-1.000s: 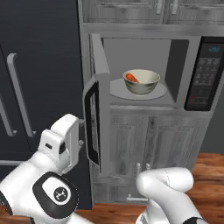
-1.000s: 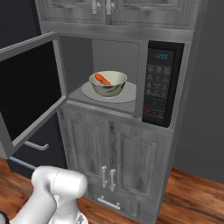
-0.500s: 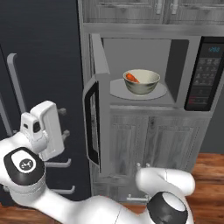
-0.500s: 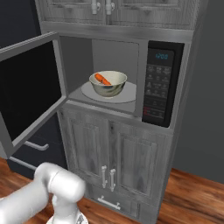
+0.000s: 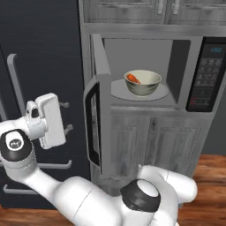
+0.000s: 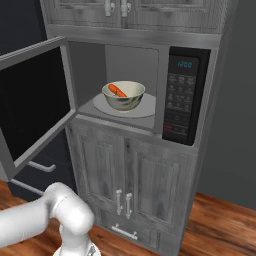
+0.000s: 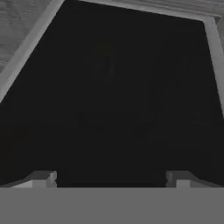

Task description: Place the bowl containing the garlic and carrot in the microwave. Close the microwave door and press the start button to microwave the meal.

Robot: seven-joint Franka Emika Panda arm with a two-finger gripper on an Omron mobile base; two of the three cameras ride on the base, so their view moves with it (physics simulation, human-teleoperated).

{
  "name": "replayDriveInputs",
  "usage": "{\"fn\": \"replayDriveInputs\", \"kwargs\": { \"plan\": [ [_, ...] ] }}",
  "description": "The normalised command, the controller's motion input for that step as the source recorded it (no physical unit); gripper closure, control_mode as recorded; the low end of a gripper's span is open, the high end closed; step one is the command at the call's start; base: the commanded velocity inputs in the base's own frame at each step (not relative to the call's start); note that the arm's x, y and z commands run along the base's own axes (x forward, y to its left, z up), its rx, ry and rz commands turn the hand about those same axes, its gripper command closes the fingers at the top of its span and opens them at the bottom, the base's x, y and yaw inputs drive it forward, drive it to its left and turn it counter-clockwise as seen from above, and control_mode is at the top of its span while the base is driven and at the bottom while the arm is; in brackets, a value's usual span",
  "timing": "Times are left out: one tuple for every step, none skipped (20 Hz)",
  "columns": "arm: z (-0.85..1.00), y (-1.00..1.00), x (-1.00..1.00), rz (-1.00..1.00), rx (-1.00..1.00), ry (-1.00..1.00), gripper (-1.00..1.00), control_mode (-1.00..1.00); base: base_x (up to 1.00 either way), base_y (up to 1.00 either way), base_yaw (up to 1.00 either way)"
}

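Fingers: the two light grey fingertips [image 7: 41, 178] stand wide apart at the bottom of the hand view, nothing between them.
Gripper: the gripper [image 7: 111, 179] is spread open and empty, facing a broad dark glass panel in a silver frame.
Hand: in the left base view the white hand sits left of the microwave door [image 5: 93, 126], in front of the black fridge [image 5: 39, 53], apart from the door's handle.
Door: it stands open, swung out to the left on its hinge; the right base view shows its dark glass [image 6: 35, 107] angled away from the cavity.
Bowl: the bowl [image 5: 142, 82] rests upright on the round turntable plate [image 5: 117, 90] inside the microwave [image 6: 187, 60], about the middle of the cavity.
Carrot: the carrot [image 6: 118, 91] lies inside the bowl, against its left side.
Garlic: I cannot make it out in the bowl.
Keypad: the black keypad panel [image 5: 206, 75] with its blue display is to the right of the cavity.
Surroundings: grey wooden cabinet doors [image 6: 135, 182] sit below the microwave, above a wooden floor [image 6: 220, 220].
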Motion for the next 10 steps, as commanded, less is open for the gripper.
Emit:
{"fn": "replayDriveInputs", "kwargs": {
  "plan": [
    [-0.06,-0.87,0.00,-0.27,0.00,0.00,-1.00,-1.00,0.00,0.00,0.00],
    [-0.02,-0.98,0.00,-0.25,0.00,0.00,-1.00,-1.00,0.00,0.00,0.00],
    [0.00,-1.00,-0.11,-0.23,0.01,0.00,-1.00,-1.00,0.00,0.00,0.00],
    [0.00,-1.00,-0.25,-0.21,0.03,0.00,-1.00,-1.00,0.00,0.00,0.00],
    [0.00,-1.00,-0.28,-0.19,0.07,0.00,-1.00,-1.00,0.00,0.00,0.00],
    [-0.01,-1.00,-0.26,-0.18,0.08,0.00,-1.00,-1.00,0.00,0.00,0.00],
    [-0.04,-1.00,-0.29,-0.16,0.11,-0.03,-1.00,-1.00,0.00,0.00,0.00],
    [-0.04,-1.00,-0.31,-0.15,0.13,-0.05,-1.00,-1.00,0.00,0.00,0.00],
    [-0.04,-1.00,-0.29,-0.13,0.14,-0.06,-1.00,-1.00,0.00,0.00,0.00],
    [-0.05,-1.00,-0.29,-0.11,0.16,-0.08,-1.00,-1.00,0.00,0.00,0.00]
  ]
}}
